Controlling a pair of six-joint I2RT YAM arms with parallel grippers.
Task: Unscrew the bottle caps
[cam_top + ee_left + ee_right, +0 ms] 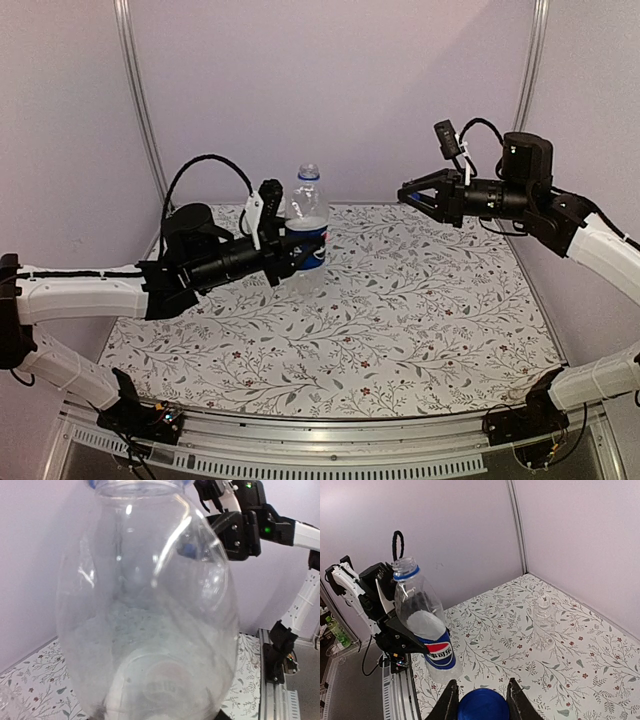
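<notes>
Top view: we're holding the Pepsi bottle [310, 235] upright, with the left hand [298, 252] clamping it at the label. We're not able to tell whether its base is touching the tabletop [400, 330]. The neck is sitting bare. The right hand [410, 193] is hanging about level with the neck, off to the bottle's right and apart from it, fingers around the blue cap.

Left wrist: the bottle is filling the frame, long axis vertical, blue collar ring at the top edge. We're not seeing our own fingers here.

Right wrist: the right hand is pinching the blue cap [482, 706] between its fingers, so we're judging that one done. The plain bottle [543, 617] is standing upright on the tabletop near the far wall, beyond the Pepsi bottle and well apart from it. Its white cap [543, 598] is looking on, though it's too small to confirm. We're reckoning the left hand is nearer to it. Both hands are occupied, so something is needing setting down first.
</notes>
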